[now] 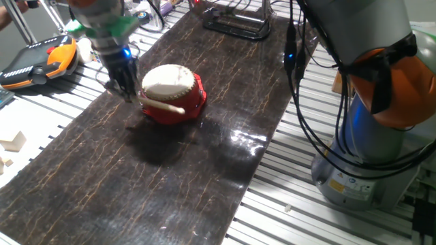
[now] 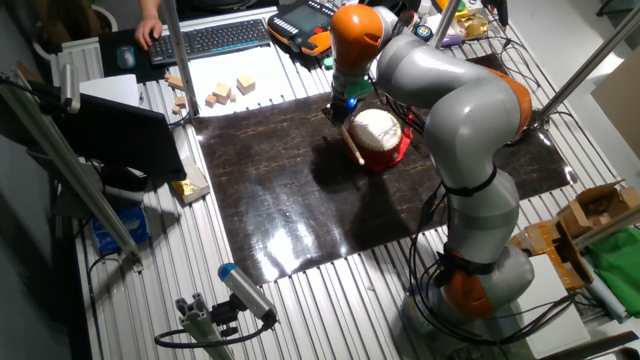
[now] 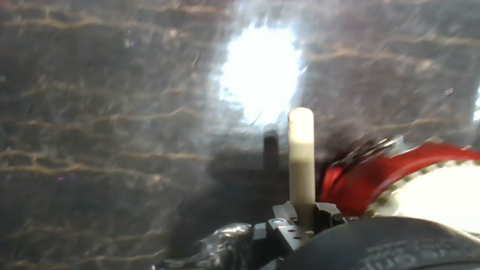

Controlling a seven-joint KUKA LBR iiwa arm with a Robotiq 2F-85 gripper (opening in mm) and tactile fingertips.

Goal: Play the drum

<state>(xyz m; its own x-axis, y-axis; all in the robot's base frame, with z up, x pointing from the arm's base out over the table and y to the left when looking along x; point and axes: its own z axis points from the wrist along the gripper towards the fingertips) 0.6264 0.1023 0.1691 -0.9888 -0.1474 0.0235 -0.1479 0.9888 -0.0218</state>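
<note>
The drum (image 1: 172,85) stands on the dark mat, a red body with a cream-white skin; it also shows in the other fixed view (image 2: 379,132) and at the hand view's lower right (image 3: 420,187). My gripper (image 1: 128,90) hangs low just left of the drum, shut on a thin pale wooden stick (image 1: 162,105). The stick runs across the drum's near side, by its rim. In the hand view the stick (image 3: 301,157) juts straight out from between the fingers, its tip over the mat. The other fixed view shows the gripper (image 2: 343,110) and the stick (image 2: 354,144) beside the drum.
The mat (image 1: 170,177) lies on a slatted metal table. An orange teach pendant (image 1: 41,60) and wooden blocks (image 1: 13,143) lie left of it. A black metal stand (image 1: 238,24) sits at the far end. The arm's base (image 1: 368,163) and cables stand at the right.
</note>
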